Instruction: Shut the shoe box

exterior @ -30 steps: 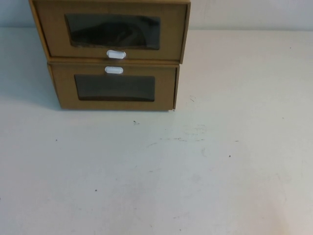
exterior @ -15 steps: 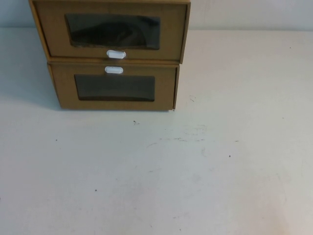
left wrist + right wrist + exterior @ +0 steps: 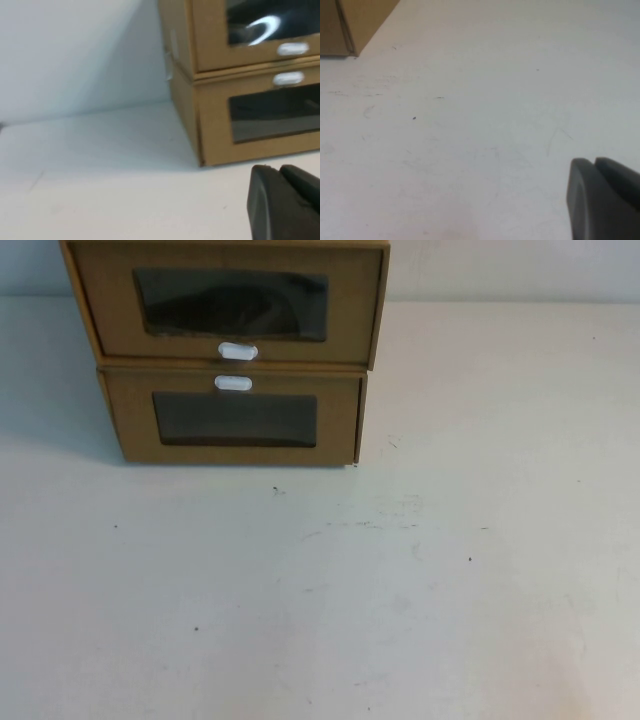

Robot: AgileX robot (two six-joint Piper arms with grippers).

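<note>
While stacked on the lower box (image 3: 235,420) at the counter's (image 3: 400,590) far left, shoe box (image 3: 230,302) juts slightly forward. Left tool (image 3: 285,205) low before it, right tool (image 3: 602,200) over bare counter; finger spread cannot be told.

Even, soft overhead light is seen on the white table (image 3: 400,590). A faint shadow is cast left of the stacked boxes (image 3: 235,420). A glare streak (curved, white) is shown on the upper window (image 3: 262,25). Wrist views are rendered soft.
</note>
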